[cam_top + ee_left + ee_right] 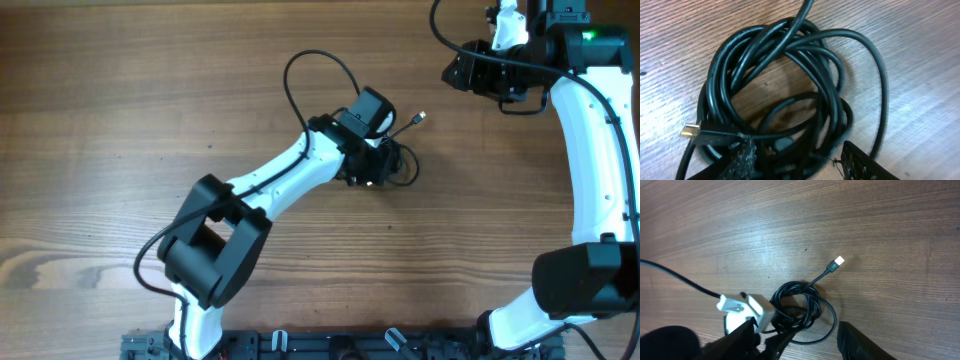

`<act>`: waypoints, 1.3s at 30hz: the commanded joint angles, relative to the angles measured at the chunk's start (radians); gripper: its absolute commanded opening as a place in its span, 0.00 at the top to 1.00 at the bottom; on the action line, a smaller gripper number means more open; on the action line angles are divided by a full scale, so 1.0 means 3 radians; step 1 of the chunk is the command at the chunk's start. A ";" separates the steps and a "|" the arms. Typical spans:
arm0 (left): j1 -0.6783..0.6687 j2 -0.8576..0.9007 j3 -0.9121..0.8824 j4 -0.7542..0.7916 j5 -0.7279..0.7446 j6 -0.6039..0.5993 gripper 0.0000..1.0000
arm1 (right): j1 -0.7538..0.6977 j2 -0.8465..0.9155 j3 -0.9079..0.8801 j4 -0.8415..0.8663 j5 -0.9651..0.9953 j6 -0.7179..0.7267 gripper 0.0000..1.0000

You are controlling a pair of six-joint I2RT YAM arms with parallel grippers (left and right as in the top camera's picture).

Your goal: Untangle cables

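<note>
Wood-grain brown table [150, 100] carries the thin black cables [398, 160], wound into one small knot at centre of the overhead frame. A single silver-tipped plug end [420, 117] pokes out toward upper right. Left gripper [800, 162] sits low over the knot, its fingers [742, 157] spread and straddling the lower strands (no clamp seen). Right gripper [795, 332] is at the overhead's upper right, well apart from the knot, with its fingers apart and nothing between them.
</note>
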 commanded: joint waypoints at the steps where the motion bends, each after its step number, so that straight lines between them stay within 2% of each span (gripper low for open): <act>1: -0.0065 0.0202 -0.0031 0.0080 -0.0188 0.0126 0.49 | 0.0005 0.0072 0.0032 -0.0013 0.0006 -0.0067 0.45; 8: -0.0072 0.0270 -0.0031 0.0214 -0.0261 0.0125 0.55 | 0.0005 0.0072 0.0032 -0.0018 0.0006 -0.0067 0.44; 11: -0.0094 0.0327 -0.0031 0.0216 -0.0262 0.0127 0.63 | 0.0005 0.0072 0.0032 -0.0025 0.0006 -0.0067 0.44; 16: -0.0149 0.0331 -0.0031 0.0215 -0.0287 0.0220 0.62 | 0.0005 0.0072 0.0032 -0.0042 0.0006 -0.0126 0.44; 22: -0.0275 0.0333 -0.0029 0.0161 -0.0318 0.0520 0.60 | 0.0004 0.0072 0.0032 -0.0081 0.0009 -0.0130 0.43; 26: -0.0329 0.0333 -0.0028 0.0148 -0.0362 0.0590 0.64 | 0.0004 0.0072 0.0032 -0.0079 0.0083 -0.0130 0.40; 29: -0.0371 0.0332 0.0010 0.0145 -0.0357 0.0716 0.72 | 0.0004 0.0072 0.0032 -0.0078 0.0083 -0.0128 0.39; 36: -0.0463 0.0341 0.0020 0.0125 -0.0360 0.0857 0.70 | 0.0004 0.0072 0.0032 -0.0069 0.0083 -0.0127 0.39; 38: -0.0501 0.0348 0.0020 0.0126 -0.0388 0.0910 0.78 | 0.0005 0.0072 0.0032 -0.0065 0.0081 -0.0127 0.39; 39: -0.0515 0.0350 0.0020 0.0126 -0.0437 0.0905 0.91 | 0.0004 0.0072 0.0032 -0.0064 0.0081 -0.0126 0.39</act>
